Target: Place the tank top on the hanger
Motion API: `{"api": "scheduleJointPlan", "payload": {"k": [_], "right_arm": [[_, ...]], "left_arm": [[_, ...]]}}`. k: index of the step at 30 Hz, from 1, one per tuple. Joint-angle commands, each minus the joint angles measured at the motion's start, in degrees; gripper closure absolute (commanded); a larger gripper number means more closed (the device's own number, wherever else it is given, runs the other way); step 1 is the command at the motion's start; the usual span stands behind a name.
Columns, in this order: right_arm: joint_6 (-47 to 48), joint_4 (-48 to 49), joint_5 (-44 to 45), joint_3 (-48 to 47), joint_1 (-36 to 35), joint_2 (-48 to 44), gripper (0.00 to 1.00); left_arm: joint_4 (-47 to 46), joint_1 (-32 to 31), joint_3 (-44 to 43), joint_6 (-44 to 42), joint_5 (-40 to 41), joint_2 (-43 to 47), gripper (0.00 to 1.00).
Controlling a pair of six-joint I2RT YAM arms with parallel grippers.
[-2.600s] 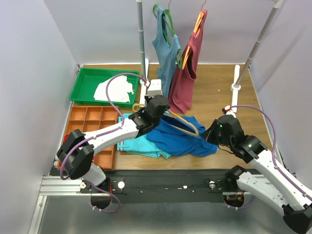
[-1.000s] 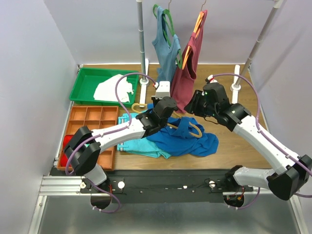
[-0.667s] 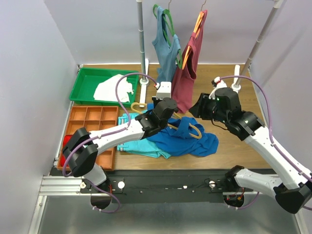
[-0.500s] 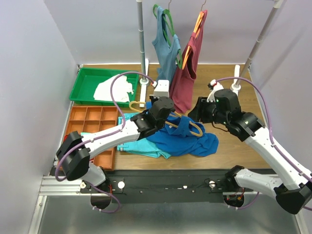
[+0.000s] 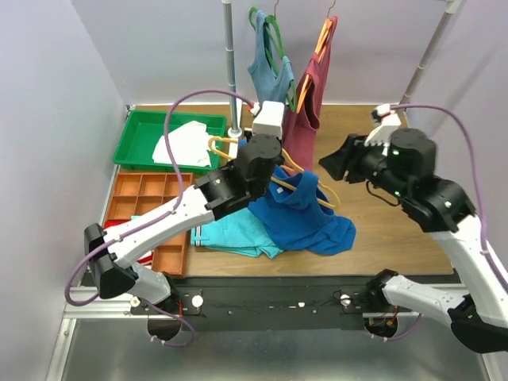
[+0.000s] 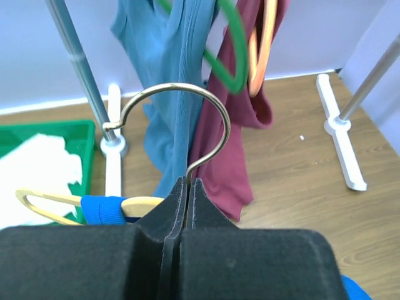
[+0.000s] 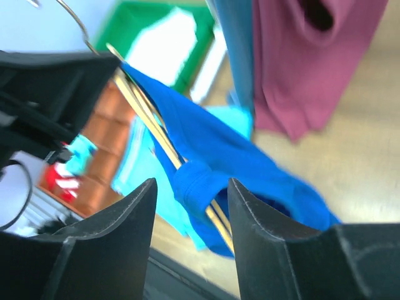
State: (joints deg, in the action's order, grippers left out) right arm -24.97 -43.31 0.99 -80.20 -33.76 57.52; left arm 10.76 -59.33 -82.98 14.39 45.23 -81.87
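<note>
My left gripper (image 5: pixel 255 156) is shut on the metal hook (image 6: pixel 175 85) of the light-orange hanger (image 5: pixel 216 144) and holds it tilted above the table. In the left wrist view the left gripper (image 6: pixel 187 181) pinches the base of the hook. The royal blue tank top (image 5: pixel 298 214) hangs from the hanger, with one strap looped over its right arm (image 5: pixel 317 194). Its lower part lies on the table. My right gripper (image 5: pixel 337 163) is raised to the right of it, open and holding nothing. In the right wrist view the right gripper (image 7: pixel 192 182) frames the tank top (image 7: pixel 206 150) and hanger (image 7: pixel 144 119).
A grey-blue top on a green hanger (image 5: pixel 270 75) and a maroon top (image 5: pixel 309 95) hang from the rack behind. Rack poles (image 5: pixel 230 63) (image 5: pixel 429 51) stand at the back. A turquoise garment (image 5: pixel 230 234), an orange compartment tray (image 5: pixel 147 190) and a green tray (image 5: pixel 131 151) lie to the left.
My left gripper has lifted the hanger and tank top up and toward the rack. My right gripper has moved higher, with its jaws opening wider.
</note>
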Motion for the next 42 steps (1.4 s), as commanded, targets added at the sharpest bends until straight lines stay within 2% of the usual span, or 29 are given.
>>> {"api": "scheduleJointPlan", "payload": {"k": [1, 5, 8, 13, 28, 42], "right_arm": [[3.43, 0.07, -0.73, -6.97, -0.17, -2.5, 0.41], [5.37, -1.51, -4.23, -9.88, -0.17, -1.88, 0.4], [5.55, -2.22, -7.48, -8.58, -0.17, -1.79, 0.4], [5.63, -2.48, -11.01, -4.88, -0.17, -2.23, 0.4], [7.13, -3.71, -13.21, 1.71, -0.17, -2.14, 0.41], [9.85, -6.7, -12.68, 6.55, -0.25, -1.62, 0.42]], "left_arm": [[6.89, -1.14, -10.43, -6.13, -3.39, 1.62, 1.0], [13.04, -2.89, -20.79, -8.32, -5.85, 0.22, 1.0], [15.85, -3.77, -24.15, -8.33, -8.32, -0.14, 1.0], [16.39, -4.13, -22.67, -7.98, -9.11, -1.63, 1.0], [14.2, -3.95, -19.33, -8.06, -9.46, -6.37, 1.0], [14.64, -2.54, -22.84, -5.61, -13.5, -10.24, 1.0]]}}
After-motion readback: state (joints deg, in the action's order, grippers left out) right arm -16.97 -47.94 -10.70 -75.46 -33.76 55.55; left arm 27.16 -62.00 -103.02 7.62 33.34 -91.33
